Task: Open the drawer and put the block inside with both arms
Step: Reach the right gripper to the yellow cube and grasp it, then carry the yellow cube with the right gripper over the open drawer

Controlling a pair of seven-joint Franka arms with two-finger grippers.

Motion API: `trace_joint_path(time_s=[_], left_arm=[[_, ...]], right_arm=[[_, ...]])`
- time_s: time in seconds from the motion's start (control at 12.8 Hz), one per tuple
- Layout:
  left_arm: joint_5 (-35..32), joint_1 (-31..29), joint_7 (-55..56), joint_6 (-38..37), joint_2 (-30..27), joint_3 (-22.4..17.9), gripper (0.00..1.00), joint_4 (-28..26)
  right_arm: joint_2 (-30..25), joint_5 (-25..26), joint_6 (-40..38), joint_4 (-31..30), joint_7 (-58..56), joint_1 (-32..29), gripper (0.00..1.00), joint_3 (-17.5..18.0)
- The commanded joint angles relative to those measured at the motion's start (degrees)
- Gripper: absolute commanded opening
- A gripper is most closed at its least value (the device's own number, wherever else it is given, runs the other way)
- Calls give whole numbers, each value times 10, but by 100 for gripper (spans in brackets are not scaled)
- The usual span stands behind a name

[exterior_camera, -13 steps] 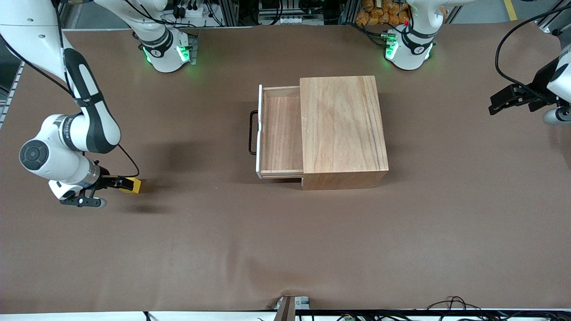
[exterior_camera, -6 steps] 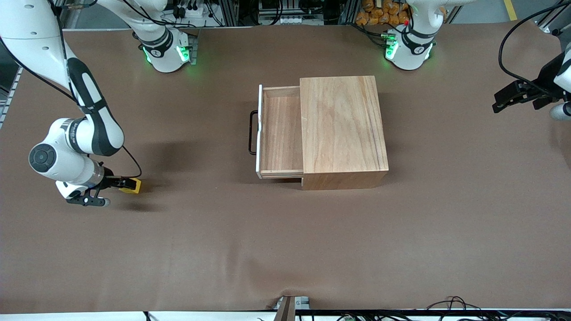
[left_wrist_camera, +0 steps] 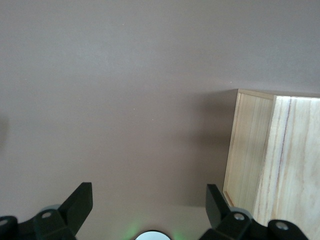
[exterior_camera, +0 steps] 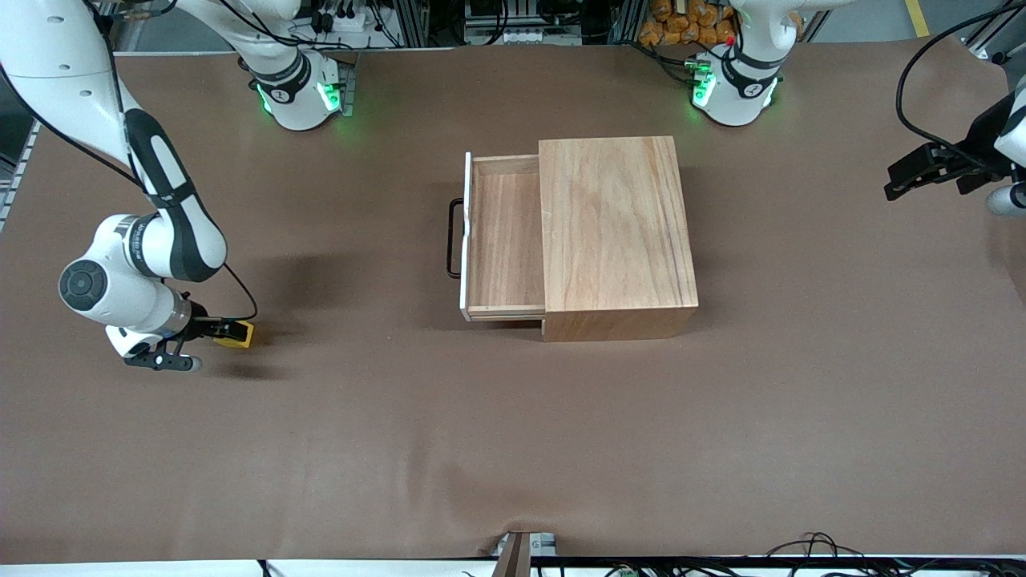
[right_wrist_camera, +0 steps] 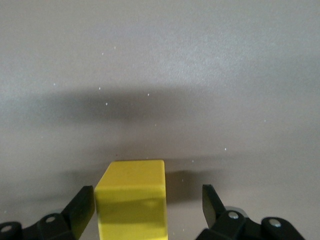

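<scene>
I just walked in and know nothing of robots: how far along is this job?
Done: the drawer already stands pulled out of the wooden box.

In hand: the right gripper is down at the yellow block, fingers either side, one with a gap.

Left: grip it, lift it, carry it into the drawer. The left gripper waits, open, at its end of the table.

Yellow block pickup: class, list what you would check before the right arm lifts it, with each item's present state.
1. Yellow block sits between the right end effector fingers: ok.
2. Fingers closed on the block: not ok, a gap shows on one side.
3. Drawer pulled out of the wooden box: ok.
4. Drawer tray bare: ok.
5. Left end effector waits open toward its own end of the table, away from the box: ok.
</scene>
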State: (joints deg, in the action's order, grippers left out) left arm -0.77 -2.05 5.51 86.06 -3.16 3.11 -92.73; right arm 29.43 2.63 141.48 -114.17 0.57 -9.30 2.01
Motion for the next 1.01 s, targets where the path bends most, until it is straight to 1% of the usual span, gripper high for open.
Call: trace_joint_path(time_s=[0.0,0.08,0.16,0.23,0.39,0.47,0.55,0.62,0.78,0.86,0.94], left_arm=[[8,-10,-12,-12,-6,5,100,3],[8,-10,-12,-17,-6,5,100,4],[8,-11,-13,-17,-6,4,100,4],[8,-11,-12,-17,-6,4,100,4],[8,-11,-12,-17,-6,4,100,4],[8,-11,-12,-17,-6,4,100,4],[8,-11,-12,-17,-7,4,100,4],[8,-10,-12,-17,-7,4,100,4],[9,-10,-12,-18,-8,4,100,4],[9,-10,-13,-18,-8,4,100,4],[9,-11,-13,-18,-8,4,100,4]], right_arm=[[2,7,21,-15,4,-15,57,10],[2,7,22,-15,4,-16,32,10],[1,7,21,-15,4,-16,14,10],[-2,7,20,-17,2,-15,1,11],[-18,7,0,-17,-3,-13,0,11],[-35,7,-29,-14,-3,-12,0,12],[-63,7,-64,-11,-3,-8,0,15],[-90,7,-113,1,-3,-2,0,20],[-104,2,-233,70,2,14,0,42],[-104,-12,-283,109,5,21,0,50],[-104,-37,-325,139,5,28,0,52]])
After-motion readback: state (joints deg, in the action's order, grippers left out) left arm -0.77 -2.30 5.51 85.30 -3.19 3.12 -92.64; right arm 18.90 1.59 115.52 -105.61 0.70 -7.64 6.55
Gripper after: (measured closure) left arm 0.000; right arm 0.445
